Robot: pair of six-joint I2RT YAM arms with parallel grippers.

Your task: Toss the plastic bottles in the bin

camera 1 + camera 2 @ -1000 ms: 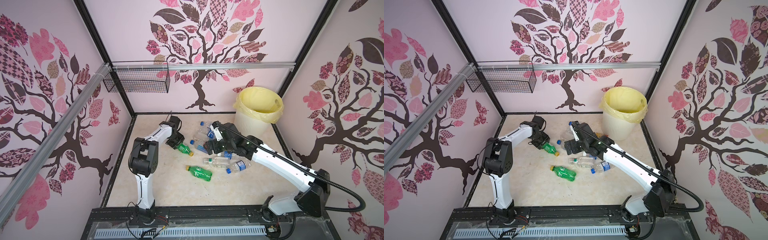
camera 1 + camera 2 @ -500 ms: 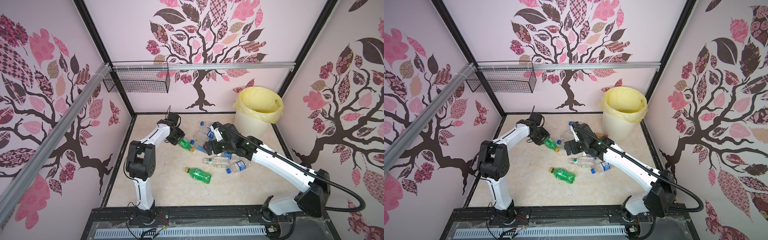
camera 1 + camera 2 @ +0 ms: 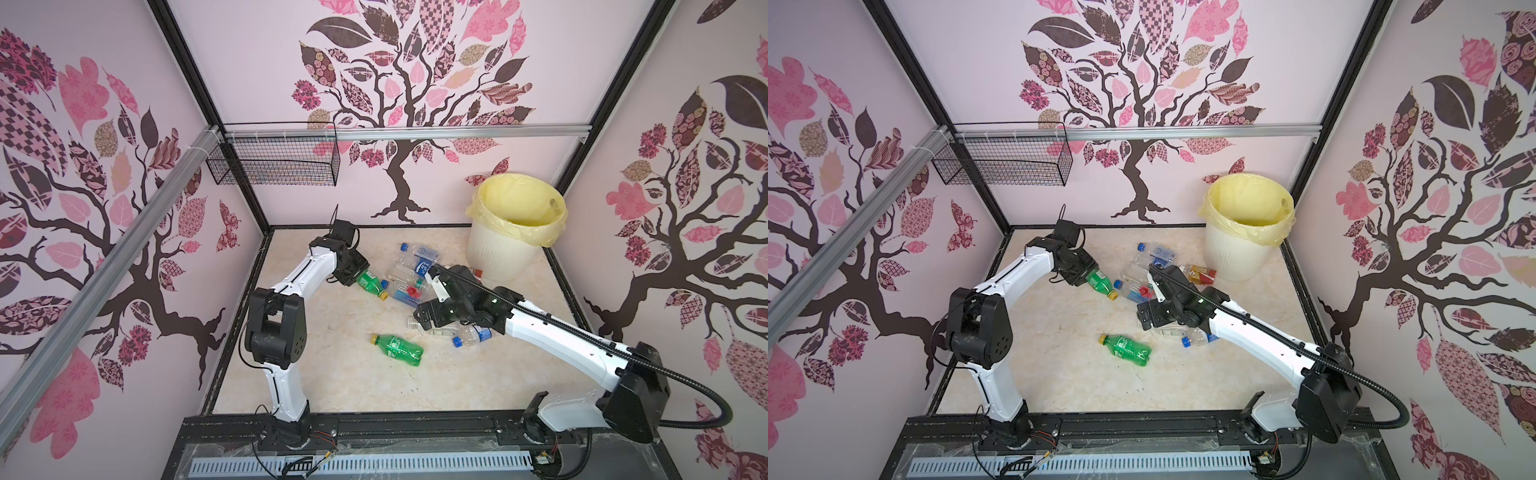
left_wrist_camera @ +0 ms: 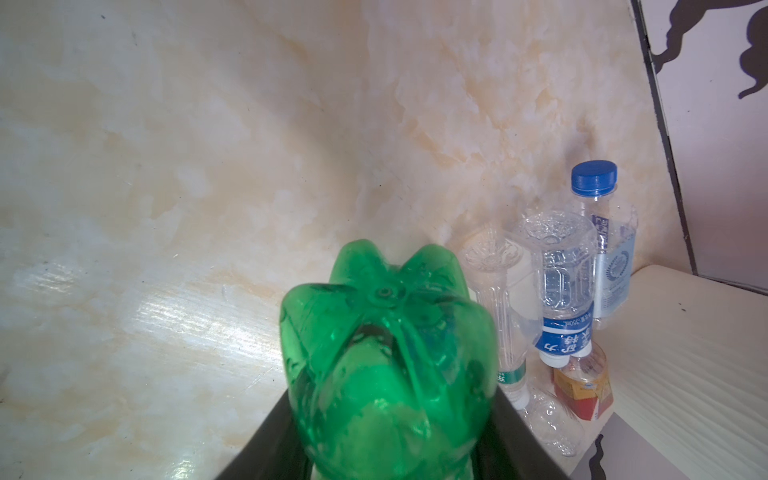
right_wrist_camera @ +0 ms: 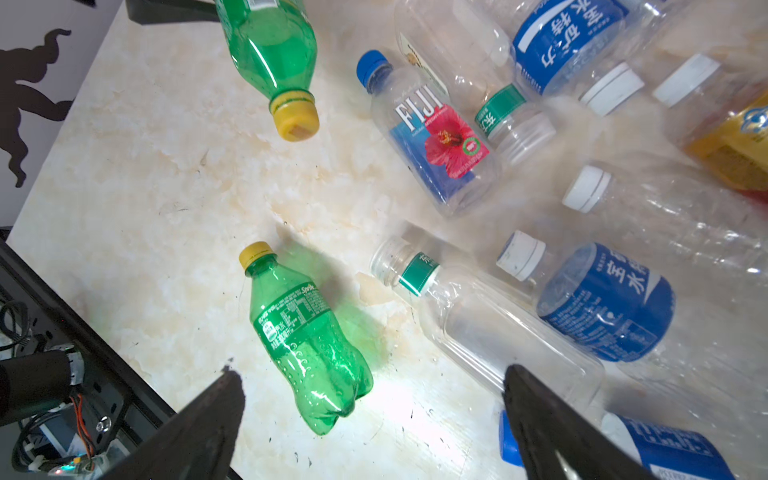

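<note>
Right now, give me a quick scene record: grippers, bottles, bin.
left gripper: shut on a green bottle, cap end pointing out toward the pile
right gripper: open, holding nothing, above the near edge of the pile
loose green bottle: lying on the floor, yellow cap on, apart from the pile
clear bottles: lying clustered mid-floor, near the bin
bin: upright in the back right corner, lined in yellow
wire basket: hung on the rail, back left
</note>
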